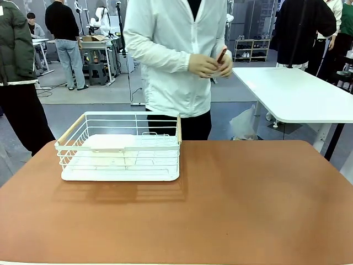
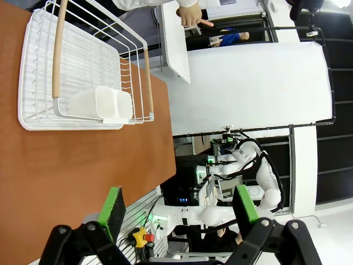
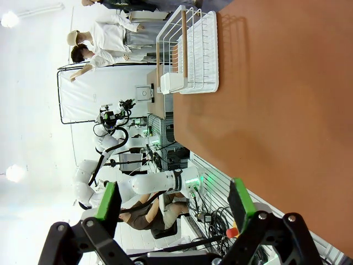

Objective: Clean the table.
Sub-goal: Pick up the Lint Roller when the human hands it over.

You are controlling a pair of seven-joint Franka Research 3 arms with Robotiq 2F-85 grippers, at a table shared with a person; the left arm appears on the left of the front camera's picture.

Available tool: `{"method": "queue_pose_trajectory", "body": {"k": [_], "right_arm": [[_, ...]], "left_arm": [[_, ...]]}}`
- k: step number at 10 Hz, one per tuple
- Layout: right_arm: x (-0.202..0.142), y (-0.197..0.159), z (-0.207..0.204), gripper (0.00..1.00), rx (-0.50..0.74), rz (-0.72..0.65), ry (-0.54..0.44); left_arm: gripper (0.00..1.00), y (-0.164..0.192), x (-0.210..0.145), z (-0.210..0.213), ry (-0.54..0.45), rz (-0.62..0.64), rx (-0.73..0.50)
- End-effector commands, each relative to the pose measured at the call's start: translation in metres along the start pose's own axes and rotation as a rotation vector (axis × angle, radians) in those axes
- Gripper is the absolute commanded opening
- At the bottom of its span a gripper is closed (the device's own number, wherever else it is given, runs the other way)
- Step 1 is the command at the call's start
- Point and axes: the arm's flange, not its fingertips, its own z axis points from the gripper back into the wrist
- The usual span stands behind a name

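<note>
The reddish-brown table (image 1: 231, 204) spreads across the front view, with a white wire dish rack (image 1: 121, 148) standing on its far left part. A person in a white jacket stands behind the far edge, holding a small red object (image 1: 222, 55) in both hands at chest height. My left gripper (image 2: 177, 212) is open, its green pads wide apart, above the table's edge (image 2: 83, 182) with the rack (image 2: 83, 72) ahead of it. Open too is my right gripper (image 3: 175, 205), off the table's side (image 3: 287, 110), with the rack (image 3: 193, 52) farther off.
A white-topped table (image 1: 298, 94) stands at the back right, beyond the brown one. A white cutlery holder (image 2: 113, 104) hangs at one end of the rack. Other people stand farther back in the room.
</note>
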Motion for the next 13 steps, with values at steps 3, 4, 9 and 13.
{"method": "queue_pose_trajectory", "body": {"k": [3, 4, 9, 13], "right_arm": [[-0.0005, 0.0015, 0.0008, 1.00, 0.003, 0.004, -0.001], [-0.0005, 0.0015, 0.0008, 1.00, 0.003, 0.004, -0.001], [-0.0005, 0.0015, 0.0008, 1.00, 0.003, 0.004, -0.001], [-0.0005, 0.0015, 0.0008, 1.00, 0.003, 0.004, -0.001]], "left_arm": [[1.00, -0.0004, -0.0006, 0.0020, -0.003, -0.004, -0.012], [1.00, -0.0004, -0.0006, 0.0020, -0.003, -0.004, -0.012], [1.00, -0.0004, -0.0006, 0.0020, -0.003, -0.004, -0.012], [1.00, -0.0004, -0.0006, 0.0020, -0.003, -0.004, -0.012]]}}
